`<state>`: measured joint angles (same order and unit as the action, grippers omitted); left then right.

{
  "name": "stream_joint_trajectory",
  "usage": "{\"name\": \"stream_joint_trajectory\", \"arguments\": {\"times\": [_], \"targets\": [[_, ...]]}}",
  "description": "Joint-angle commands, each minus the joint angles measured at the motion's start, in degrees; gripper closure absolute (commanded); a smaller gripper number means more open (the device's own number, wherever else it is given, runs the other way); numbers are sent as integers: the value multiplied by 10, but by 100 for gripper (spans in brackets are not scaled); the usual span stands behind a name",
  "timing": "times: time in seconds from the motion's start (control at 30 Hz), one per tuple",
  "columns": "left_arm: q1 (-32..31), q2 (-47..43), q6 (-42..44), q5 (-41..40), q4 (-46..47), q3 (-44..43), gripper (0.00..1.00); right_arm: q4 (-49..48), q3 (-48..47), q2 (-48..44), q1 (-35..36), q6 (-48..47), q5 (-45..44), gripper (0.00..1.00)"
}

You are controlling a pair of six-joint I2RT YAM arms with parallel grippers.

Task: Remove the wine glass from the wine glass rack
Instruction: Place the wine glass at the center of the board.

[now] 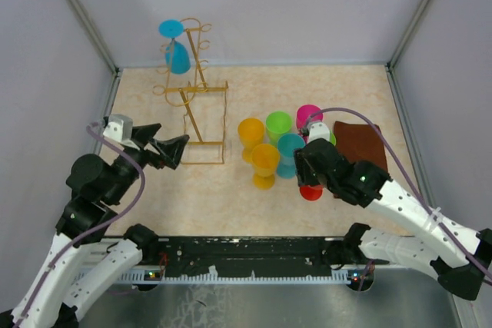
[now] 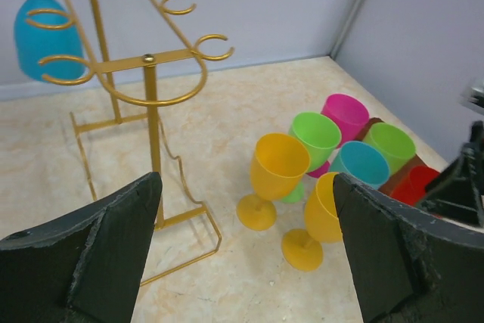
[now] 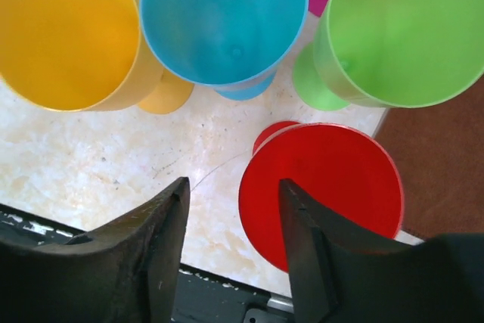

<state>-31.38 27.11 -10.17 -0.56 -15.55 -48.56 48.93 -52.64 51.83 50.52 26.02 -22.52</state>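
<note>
On the golden wire rack (image 1: 192,90), a blue wine glass (image 1: 177,57) hangs upside-down.

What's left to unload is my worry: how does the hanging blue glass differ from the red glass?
The hanging blue glass is upside down on the rack, foot up; the red glass stands upright on the table. The hanging blue glass has no gripper near it; the red glass sits right beside the right gripper. Both are coloured stemmed glasses.
</note>
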Motion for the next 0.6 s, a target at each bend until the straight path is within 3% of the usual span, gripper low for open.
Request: {"name": "stream_joint_trajectory", "arguments": {"times": [0.0, 0.1, 0.3, 0.57], "targets": [[1, 50, -43, -90, -41, -61, 0, -42, -18, -47, 4, -9, -3, 42], [1, 82, -52, -116, -50, -85, 0, -58, -12, -75, 4, -8, -6, 31], [1, 107, -86, -158, 8, -92, 0, -93, 6, -125, 4, -8, -13, 20], [1, 217, -74, -260, 1, -173, 0, -109, 38, -162, 4, -26, -16, 13]]}}
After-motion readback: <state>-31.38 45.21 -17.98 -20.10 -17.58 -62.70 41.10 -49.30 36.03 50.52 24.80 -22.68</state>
